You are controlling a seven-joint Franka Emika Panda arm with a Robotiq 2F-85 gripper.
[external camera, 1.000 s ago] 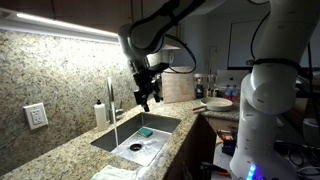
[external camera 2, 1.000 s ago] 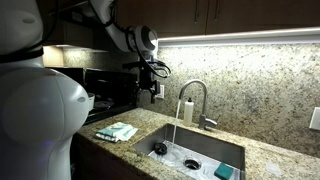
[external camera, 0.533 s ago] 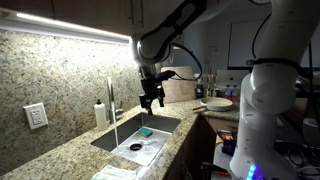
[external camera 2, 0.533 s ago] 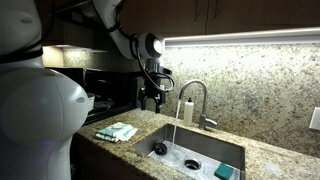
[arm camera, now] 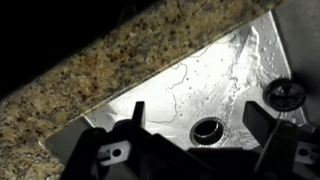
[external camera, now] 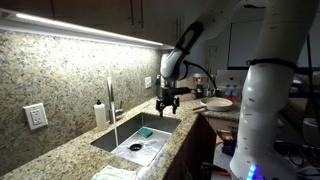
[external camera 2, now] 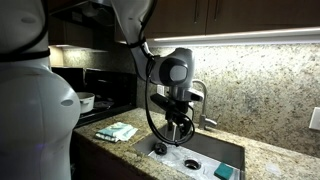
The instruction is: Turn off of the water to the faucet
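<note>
The chrome faucet stands behind the sink at the granite backsplash. A thin whitish stream of water falls from its spout into the basin. In an exterior view the faucet's curved neck shows just behind my arm, and the stream there shows partly between my gripper's fingers. My gripper hangs open and empty over the sink, apart from the faucet. In the wrist view my open fingers frame the wet basin floor and the drain.
A white soap dispenser stands beside the faucet. A green sponge and a round strainer lie in the sink. A green cloth lies on the granite counter. A white pan sits at the counter's far end.
My gripper has moved away from the wall side and down, from above the sink's back edge to a spot further over the sink basin. The water keeps running.
</note>
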